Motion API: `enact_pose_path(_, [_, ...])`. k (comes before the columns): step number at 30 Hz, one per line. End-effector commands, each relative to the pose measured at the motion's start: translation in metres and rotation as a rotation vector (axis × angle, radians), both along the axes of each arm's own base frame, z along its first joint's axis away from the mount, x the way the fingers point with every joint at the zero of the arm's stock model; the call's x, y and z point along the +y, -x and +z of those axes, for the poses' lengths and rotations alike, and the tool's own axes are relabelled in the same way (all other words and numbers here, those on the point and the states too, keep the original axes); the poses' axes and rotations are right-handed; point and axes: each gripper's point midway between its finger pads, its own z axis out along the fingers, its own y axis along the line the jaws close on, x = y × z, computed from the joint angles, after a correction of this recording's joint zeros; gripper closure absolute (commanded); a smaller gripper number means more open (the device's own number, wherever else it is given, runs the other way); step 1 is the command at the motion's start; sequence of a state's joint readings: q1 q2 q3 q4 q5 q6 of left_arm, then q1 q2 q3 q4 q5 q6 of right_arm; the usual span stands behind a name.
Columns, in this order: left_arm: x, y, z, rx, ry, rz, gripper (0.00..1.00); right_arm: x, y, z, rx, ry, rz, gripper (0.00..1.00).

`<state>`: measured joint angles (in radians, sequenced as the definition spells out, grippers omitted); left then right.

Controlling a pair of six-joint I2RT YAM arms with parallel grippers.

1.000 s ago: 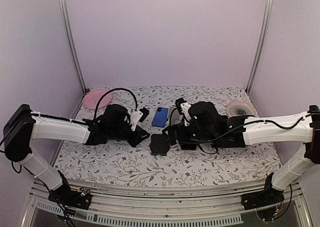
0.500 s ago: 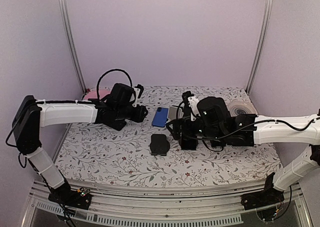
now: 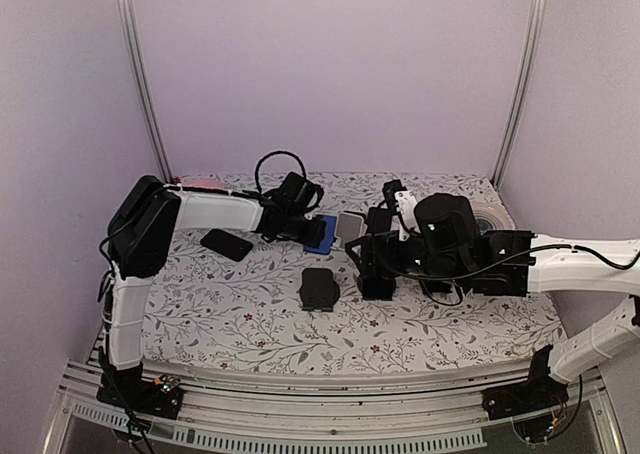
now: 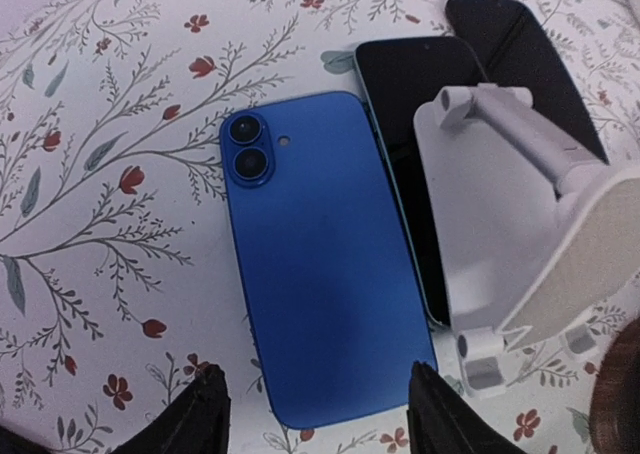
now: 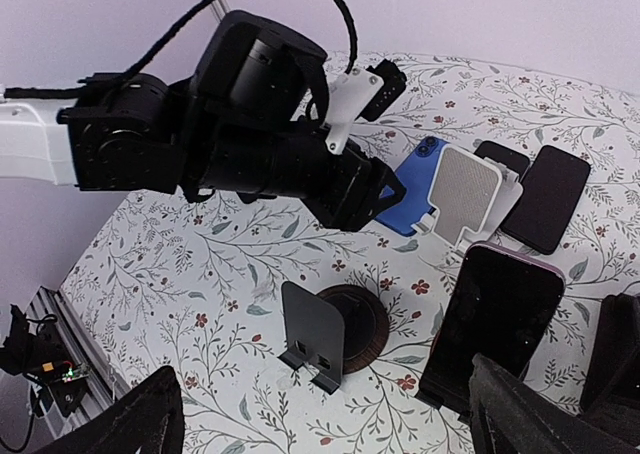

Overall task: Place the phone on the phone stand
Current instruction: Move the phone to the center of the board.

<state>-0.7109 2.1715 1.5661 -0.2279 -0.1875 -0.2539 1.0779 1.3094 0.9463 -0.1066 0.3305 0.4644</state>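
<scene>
Both gape: left gripper flanks the phone in its view; right gripper views the stand, also seen in the left's view

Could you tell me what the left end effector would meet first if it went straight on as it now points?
Most likely the blue phone, lying camera-side up on the table: the open left end effector has a finger at either side of its near end. How far above it is unclear.

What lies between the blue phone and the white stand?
A dark-screened phone, beside the blue phone and partly hidden by the white stand; left wrist view shows it.
</scene>
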Motion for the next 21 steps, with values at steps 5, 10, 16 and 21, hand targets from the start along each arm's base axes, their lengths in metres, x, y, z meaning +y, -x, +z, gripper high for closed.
enact_pose_path(5, [-0.009, -0.019, -0.028, 0.053, -0.023, -0.007, 0.38, -0.008, 0.001, 0.004, 0.003, -0.022, -0.026, 0.01])
enact_pose_path(10, [-0.018, -0.019, -0.042, 0.081, -0.017, -0.027, 0.31, -0.008, 0.001, 0.002, 0.005, -0.020, -0.025, 0.01])
enact_pose_path(16, [-0.020, -0.016, -0.057, 0.115, -0.034, -0.044, 0.23, -0.007, 0.002, 0.001, 0.007, -0.021, -0.023, 0.01])
enact_pose_path(21, [-0.021, -0.015, -0.067, 0.138, -0.049, -0.051, 0.17, -0.006, 0.002, 0.001, 0.008, -0.023, -0.020, 0.01])
